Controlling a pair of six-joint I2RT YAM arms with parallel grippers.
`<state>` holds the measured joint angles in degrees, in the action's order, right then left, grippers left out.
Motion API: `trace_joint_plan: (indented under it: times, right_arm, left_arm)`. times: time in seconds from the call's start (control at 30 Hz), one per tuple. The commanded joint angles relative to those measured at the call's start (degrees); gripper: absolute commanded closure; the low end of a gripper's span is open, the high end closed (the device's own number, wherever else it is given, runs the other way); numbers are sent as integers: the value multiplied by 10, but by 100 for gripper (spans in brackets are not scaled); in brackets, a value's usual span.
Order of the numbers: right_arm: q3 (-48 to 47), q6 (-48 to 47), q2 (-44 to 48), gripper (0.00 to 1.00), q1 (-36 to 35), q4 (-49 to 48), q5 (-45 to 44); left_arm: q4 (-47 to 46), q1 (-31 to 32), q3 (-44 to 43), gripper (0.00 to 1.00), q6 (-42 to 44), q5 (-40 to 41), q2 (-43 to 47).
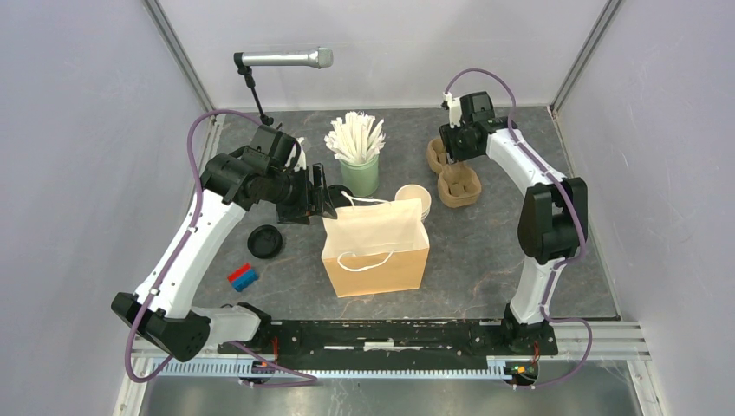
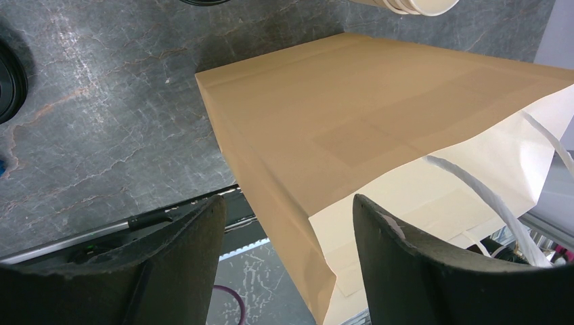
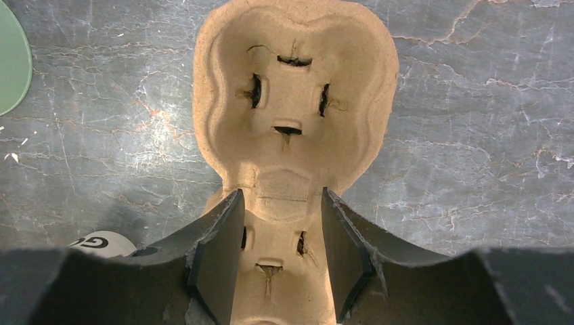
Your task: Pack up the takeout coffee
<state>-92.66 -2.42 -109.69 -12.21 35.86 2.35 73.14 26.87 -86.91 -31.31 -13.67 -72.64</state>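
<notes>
Left pincer [image 2: 288,211] hangs released at the upper-left rim of the paper bag [image 1: 374,251]; it should pinch that rim to hold the mouth wide; a loose black lid [image 1: 264,241] sits lower left of it; right pincer [image 3: 281,237] straddles the pulp carrier [image 3: 294,88], grasp unclear; a white printed cup [image 3: 101,242] peeks lower left, beside one finger [image 3: 216,257].

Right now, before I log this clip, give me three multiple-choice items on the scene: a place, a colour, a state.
1. The mint-green cup of sticks stands: A behind the paper bag; B inside it; C at the near edge.
2. The bag's handles are: A black; B white; C red.
3. The bag is: A lying flat; B crumpled; C upright, mouth open.
Key: 1 A, the top view shows it beyond the bag; 2 B, the cords are white; 3 C, it stands open.
</notes>
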Motion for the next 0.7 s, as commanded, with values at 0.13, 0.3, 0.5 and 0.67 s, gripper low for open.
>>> trace_joint_plan:
  times: [0.13, 0.3, 0.5, 0.67]
  right_arm:
    - [-11, -6, -15, 47, 3, -4, -8]
    - [-12, -4, -21, 47, 3, -5, -8]
    - [-12, -2, -28, 48, 3, -4, -8]
    - [-14, -1, -32, 51, 3, -2, -9]
  left_arm:
    - [-13, 2, -5, 24, 9, -1, 9]
    - [-14, 2, -4, 24, 10, -1, 10]
    - [-11, 2, -4, 24, 10, 2, 9]
    - [-12, 2, -5, 24, 11, 3, 7]
